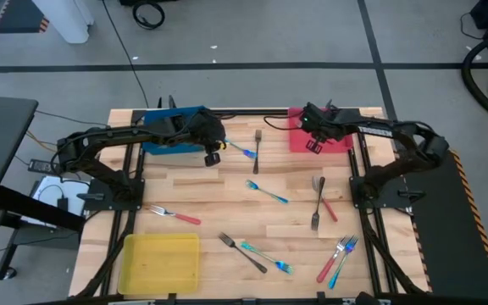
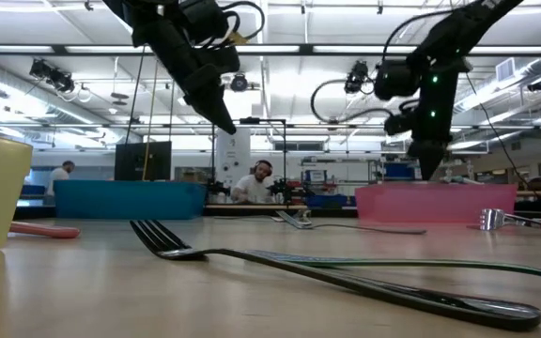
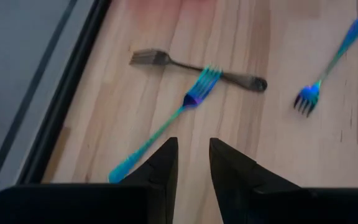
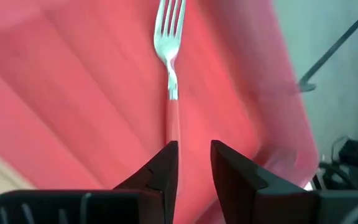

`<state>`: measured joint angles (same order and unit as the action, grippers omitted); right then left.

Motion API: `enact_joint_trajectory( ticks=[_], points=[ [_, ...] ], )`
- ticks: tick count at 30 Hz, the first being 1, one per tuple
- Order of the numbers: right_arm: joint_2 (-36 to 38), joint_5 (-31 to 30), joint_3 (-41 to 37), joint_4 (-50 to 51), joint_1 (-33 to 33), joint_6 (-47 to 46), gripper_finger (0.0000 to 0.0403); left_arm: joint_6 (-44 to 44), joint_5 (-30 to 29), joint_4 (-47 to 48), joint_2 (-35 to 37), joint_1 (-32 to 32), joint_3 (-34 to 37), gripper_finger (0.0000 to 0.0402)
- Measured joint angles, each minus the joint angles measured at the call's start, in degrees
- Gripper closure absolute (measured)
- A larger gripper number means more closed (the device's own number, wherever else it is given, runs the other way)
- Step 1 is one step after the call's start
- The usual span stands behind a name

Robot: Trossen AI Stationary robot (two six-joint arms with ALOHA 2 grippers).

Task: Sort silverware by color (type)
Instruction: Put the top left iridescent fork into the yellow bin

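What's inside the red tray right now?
One red-handled fork lies inside the red tray, seen past the open right end effector above it. The arm covers part of the tray from overhead, so anything else there stays hidden.

One fork (image 4: 169, 68) lies in the tray (image 1: 299, 140) at the table's (image 1: 227, 199) far right, others scattered mid-table, another tray (image 1: 161, 263) at the near-left corner.

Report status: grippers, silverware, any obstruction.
Right gripper open over red tray, red-handled fork lying in it. Left gripper open above blue fork. Nothing blocking.
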<state>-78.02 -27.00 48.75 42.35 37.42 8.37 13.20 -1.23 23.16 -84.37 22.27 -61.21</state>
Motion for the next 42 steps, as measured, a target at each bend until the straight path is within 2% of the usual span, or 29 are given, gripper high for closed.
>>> enact_joint_trajectory(
  ticks=[6, 11, 19, 24, 27, 34, 42],
  points=[
    [7.27, 0.02, 0.00, 0.57, -2.37, -1.35, 0.0300, 3.99, 0.00, -3.58, -0.01, 0.01, 0.00, 0.0281],
    [11.32, 0.71, 0.00, 0.54, -3.18, -2.47, 0.0300, 3.98, -0.01, -7.52, -0.17, 0.21, 0.00, 0.0262],
    [13.34, 4.55, 0.00, 0.26, -3.22, -4.34, 0.0300, 3.22, 0.00, -12.34, -8.66, 3.01, -0.07, 0.0270],
    [12.77, 4.61, 0.02, 0.30, -3.22, -4.37, 0.0300, 2.89, 0.59, -11.02, -14.93, 4.98, -2.57, 0.0271],
    [12.57, 4.83, 0.02, 0.14, -3.22, -4.39, 0.0300, 2.67, 4.97, -9.01, -19.08, 5.69, -5.85, 0.0271],
    [12.55, 7.92, 0.02, 0.26, -3.25, -7.14, 0.0300, 2.95, 6.56, 1.43, -27.67, 5.83, -15.92, 0.0271],
    [12.55, 11.52, 0.02, 0.74, -3.29, -7.35, 0.0300, 5.43, 6.55, 6.31, -30.97, 5.80, -18.24, 0.0271]
  ],
)
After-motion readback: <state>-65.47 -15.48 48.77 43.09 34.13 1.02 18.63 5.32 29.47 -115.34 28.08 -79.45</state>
